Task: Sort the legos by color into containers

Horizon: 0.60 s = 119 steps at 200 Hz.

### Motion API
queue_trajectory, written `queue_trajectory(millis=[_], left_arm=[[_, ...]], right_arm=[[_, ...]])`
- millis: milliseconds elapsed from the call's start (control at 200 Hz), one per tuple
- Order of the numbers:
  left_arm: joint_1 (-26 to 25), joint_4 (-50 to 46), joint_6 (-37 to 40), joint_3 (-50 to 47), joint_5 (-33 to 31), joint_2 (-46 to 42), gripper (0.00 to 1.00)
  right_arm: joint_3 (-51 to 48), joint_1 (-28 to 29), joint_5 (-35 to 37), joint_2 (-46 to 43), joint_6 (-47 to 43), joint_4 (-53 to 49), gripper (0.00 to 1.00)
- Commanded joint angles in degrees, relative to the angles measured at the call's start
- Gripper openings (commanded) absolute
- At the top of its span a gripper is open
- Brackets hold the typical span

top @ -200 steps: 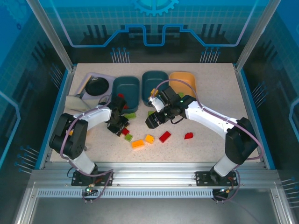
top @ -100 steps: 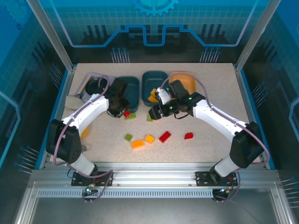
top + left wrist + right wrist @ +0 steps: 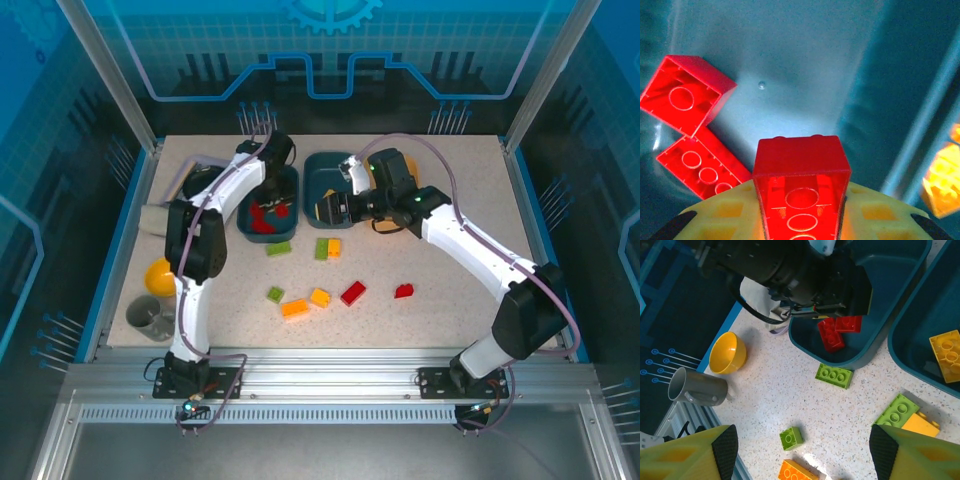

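In the left wrist view my left gripper (image 3: 800, 205) is shut on a red lego (image 3: 800, 165), its yellow fingers (image 3: 720, 215) pressed to both sides. It hangs inside the left teal container (image 3: 790, 55), where two more red legos (image 3: 685, 95) lie. From above, this gripper (image 3: 268, 190) is over that container (image 3: 290, 180). My right gripper (image 3: 802, 455) is open and holds nothing; it hovers by the middle teal container (image 3: 325, 170), which holds a yellow lego (image 3: 947, 355). My right arm mostly hides the orange container (image 3: 410, 165).
Loose legos lie on the table: green ones (image 3: 279, 248) (image 3: 322, 248) (image 3: 275, 294), an orange one (image 3: 295, 308), yellow ones (image 3: 320, 297) (image 3: 334, 248) and red ones (image 3: 353, 292) (image 3: 404, 291). A yellow bowl (image 3: 158, 275) and a grey cup (image 3: 150, 315) sit at the left, a lavender tray (image 3: 190, 175) behind them.
My left arm swung from the table's middle up and back over the left teal container, carrying the red lego. My right gripper moved back toward the middle container.
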Motion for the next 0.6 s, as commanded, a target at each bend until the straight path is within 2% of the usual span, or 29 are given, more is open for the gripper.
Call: queue_trajectory(millis=[0, 265, 440, 590], left_arm=[[1.88, -3.33, 2.76, 2.04, -0.82, 0.84, 0.31], [2.35, -3.32, 3.89, 2.23, 0.23, 4.69, 0.42], [2.65, -3.58, 4.43, 3.21, 0.16, 3.61, 0.52], [2.59, -4.64, 4.12, 5.21, -0.17, 0.85, 0.57]], right_arm=[[0.73, -0.45, -0.83, 0.46, 0.88, 0.14, 0.73], [-0.86, -0.42, 0.04, 0.10, 1.01, -1.03, 0.73], [-0.48, -0.33, 1.51, 0.46, 0.17, -2.61, 0.73], [0.91, 1.19, 4.40, 1.02, -2.65, -5.62, 0.73]])
